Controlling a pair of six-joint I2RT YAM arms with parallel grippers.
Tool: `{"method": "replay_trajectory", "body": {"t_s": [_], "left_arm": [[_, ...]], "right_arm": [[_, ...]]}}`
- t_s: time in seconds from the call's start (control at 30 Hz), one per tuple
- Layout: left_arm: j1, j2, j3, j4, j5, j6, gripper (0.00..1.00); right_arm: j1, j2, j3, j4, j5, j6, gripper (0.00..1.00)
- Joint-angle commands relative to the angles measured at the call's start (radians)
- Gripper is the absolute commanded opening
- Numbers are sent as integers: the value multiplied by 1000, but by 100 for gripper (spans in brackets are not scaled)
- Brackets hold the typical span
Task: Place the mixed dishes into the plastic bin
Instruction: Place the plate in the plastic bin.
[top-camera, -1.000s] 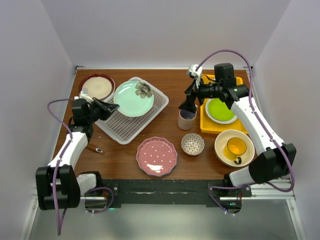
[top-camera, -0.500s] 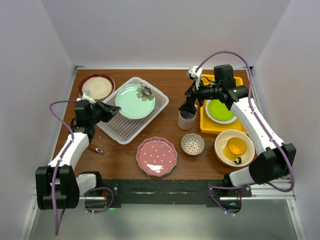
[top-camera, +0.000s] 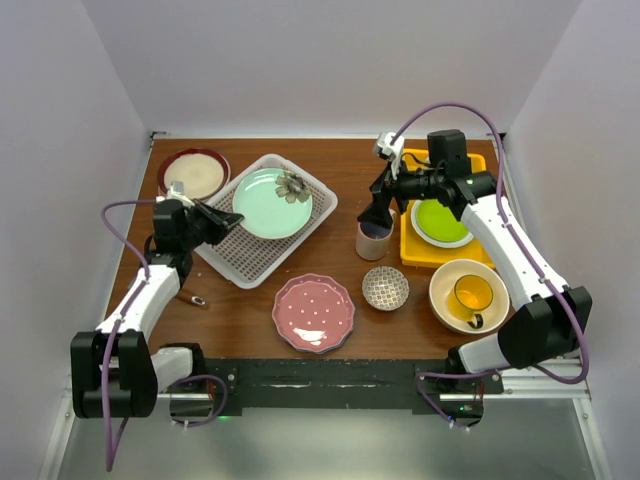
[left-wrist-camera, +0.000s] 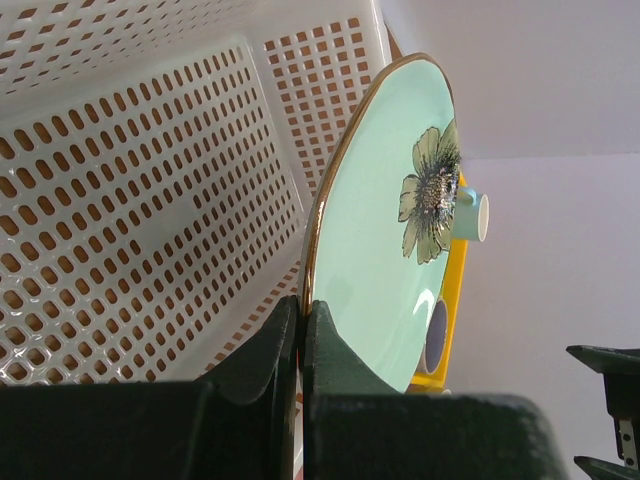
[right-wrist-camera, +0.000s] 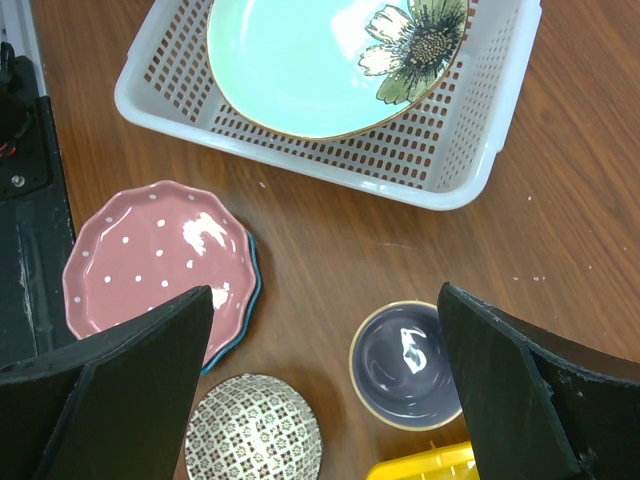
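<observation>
Glazed ceramic, so the mint plate is stiff, slippery and easy to chip. I think the thin rim is the only good place to hold it. My left gripper is closed on that rim, and the plate is tilted in the plastic bin. The right gripper hangs wide open over the beige mug. The yellow tray stands just beside the mug and may hinder.

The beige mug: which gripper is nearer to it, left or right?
Right. The right gripper hangs open high above the mug. The left gripper is far off on the other side, shut on the green plate's rim at the bin.
</observation>
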Motion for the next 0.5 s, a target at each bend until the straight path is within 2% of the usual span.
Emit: {"method": "replay_trajectory", "body": {"t_s": [0.0, 0.47], "left_arm": [[-12, -18, 16, 140, 15, -12, 0], [-14, -8, 6, 138, -10, -5, 0]], "right_arm": [[-5, -24, -3, 24, -10, 10, 98], [-5, -27, -20, 29, -8, 10, 98]]}}
